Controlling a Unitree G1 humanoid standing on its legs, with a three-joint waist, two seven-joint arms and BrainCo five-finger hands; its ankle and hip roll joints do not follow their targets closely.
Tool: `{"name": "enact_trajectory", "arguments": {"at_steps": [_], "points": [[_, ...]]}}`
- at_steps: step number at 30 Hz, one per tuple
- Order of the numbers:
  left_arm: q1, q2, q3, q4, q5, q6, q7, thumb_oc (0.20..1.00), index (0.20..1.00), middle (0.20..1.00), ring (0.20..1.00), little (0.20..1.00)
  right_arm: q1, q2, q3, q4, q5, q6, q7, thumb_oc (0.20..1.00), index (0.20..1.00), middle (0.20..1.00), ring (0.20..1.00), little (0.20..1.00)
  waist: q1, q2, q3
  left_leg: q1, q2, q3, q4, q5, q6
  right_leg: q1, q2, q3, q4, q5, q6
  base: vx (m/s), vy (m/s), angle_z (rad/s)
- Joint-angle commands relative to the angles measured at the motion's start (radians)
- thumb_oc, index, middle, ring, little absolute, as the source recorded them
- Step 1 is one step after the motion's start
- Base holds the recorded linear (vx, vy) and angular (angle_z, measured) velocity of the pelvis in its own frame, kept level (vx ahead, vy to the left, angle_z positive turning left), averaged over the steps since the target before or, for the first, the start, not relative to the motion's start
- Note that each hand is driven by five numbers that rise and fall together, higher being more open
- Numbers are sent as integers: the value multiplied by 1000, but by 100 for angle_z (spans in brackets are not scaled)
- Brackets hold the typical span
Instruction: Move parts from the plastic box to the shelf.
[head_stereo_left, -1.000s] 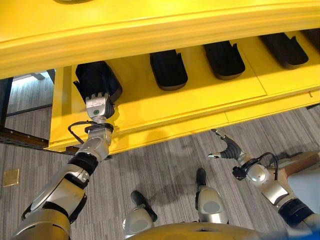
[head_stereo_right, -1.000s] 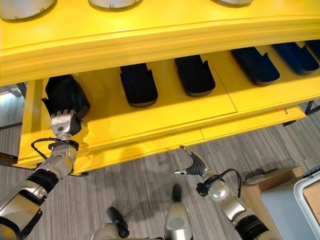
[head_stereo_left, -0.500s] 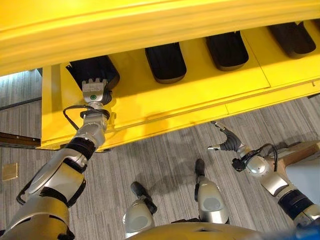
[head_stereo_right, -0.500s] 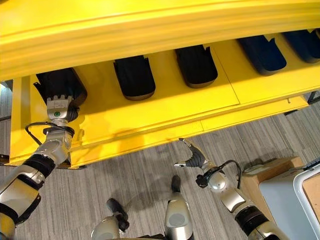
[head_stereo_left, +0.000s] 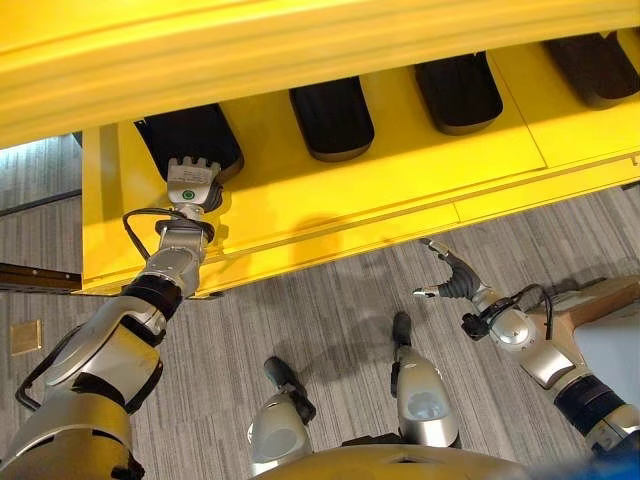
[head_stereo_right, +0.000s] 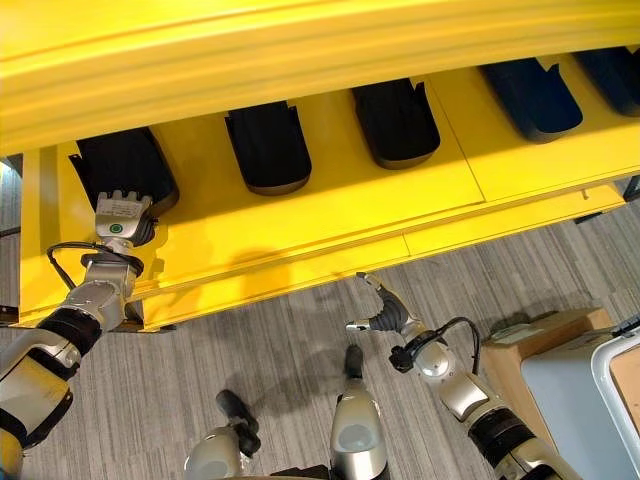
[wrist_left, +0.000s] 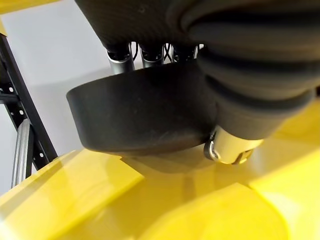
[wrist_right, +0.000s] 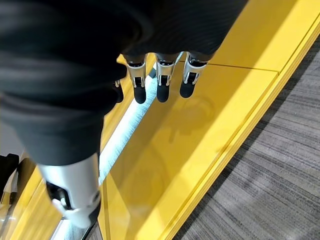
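A black tray-shaped part (head_stereo_left: 190, 140) is at the left end of the yellow shelf (head_stereo_left: 330, 205), in line with the others. My left hand (head_stereo_left: 193, 182) is at its near rim. In the left wrist view the fingers (wrist_left: 120, 62) reach over the rim of the part (wrist_left: 145, 115) and the thumb (wrist_left: 230, 149) presses its outer wall, so the hand is shut on it. My right hand (head_stereo_left: 452, 285) hangs low over the floor in front of the shelf, open with nothing in it. Its straight fingers (wrist_right: 159, 85) point at the shelf's edge.
Three more black parts (head_stereo_left: 332, 118) (head_stereo_left: 458, 92) (head_stereo_left: 597, 65) sit in a row on the same shelf under a yellow upper level (head_stereo_left: 300, 50). A grey plastic box (head_stereo_right: 580, 400) and a brown carton (head_stereo_right: 530, 345) stand at the right. A black rack post (wrist_left: 20, 100) is left of the shelf.
The camera has shifted. The part in my left hand, tilted up a second ago, now is held with its near end off the shelf. The right hand has hardly moved.
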Motion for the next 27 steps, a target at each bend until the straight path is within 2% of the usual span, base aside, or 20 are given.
{"name": "enact_trajectory", "arguments": {"at_steps": [1, 13, 27], "points": [[30, 87, 43, -6, 82, 3, 38, 200, 200, 200, 200, 200, 3, -31, -11, -13, 13, -58, -3, 1000, 1000, 1000, 1000, 1000, 9, -16, -44, -90, 6, -97, 151, -58, -6, -13, 10, -36, 171, -155, 1, 22, 34, 0], [127, 76, 80, 6, 127, -2, 51, 200, 200, 200, 200, 200, 19, -32, -31, -8, -4, -56, 8, 1000, 1000, 1000, 1000, 1000, 11, -4, -55, -71, -6, -101, 139, -52, -1, 4, 6, -39, 167, -152, 2, 1, 1, 0], [119, 98, 84, 23, 163, 17, 41, 200, 200, 200, 200, 200, 17, -43, -42, -6, -14, -44, 18, 1000, 1000, 1000, 1000, 1000, 1, 7, -59, -62, -10, -98, 133, -41, -2, 6, 4, -32, 169, -151, 3, 1, 2, 0]]}}
